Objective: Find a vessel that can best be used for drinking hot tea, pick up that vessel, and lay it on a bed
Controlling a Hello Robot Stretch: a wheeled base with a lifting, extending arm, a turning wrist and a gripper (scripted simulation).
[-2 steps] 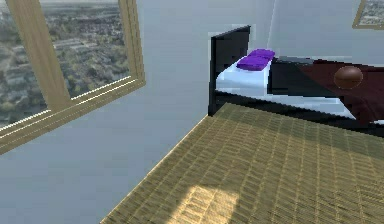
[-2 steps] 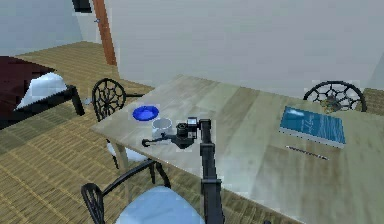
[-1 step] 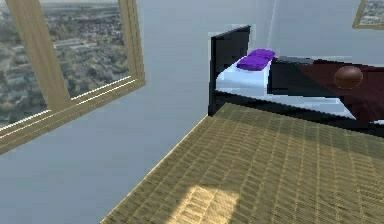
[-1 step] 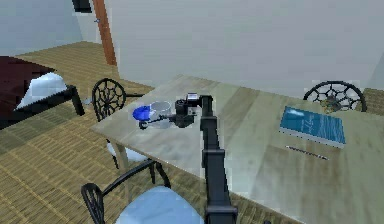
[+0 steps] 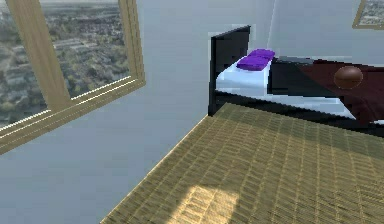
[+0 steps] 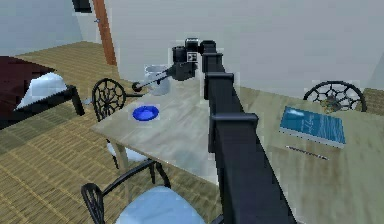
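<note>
Pincer (image 6: 165, 77) and pale mug (image 6: 155, 74) overlap at the far end of the arm (image 6: 230, 130), above the table (image 6: 180, 135). I cannot tell whether it grips anything, since the mug seems to stand on the tabletop there. From the blue dish (image 6: 146, 113), the mug lies at 12 o'clock. The step in hand looks like securing the mug. Done well, that means lifting straight up, clear of the dish and the chair (image 6: 108, 98) at 9 o'clock, keeping it level, then aiming for bare mattress on the bed (image 5: 300, 85), away from the purple pillow (image 5: 258, 58) and ball (image 5: 348, 75).
</note>
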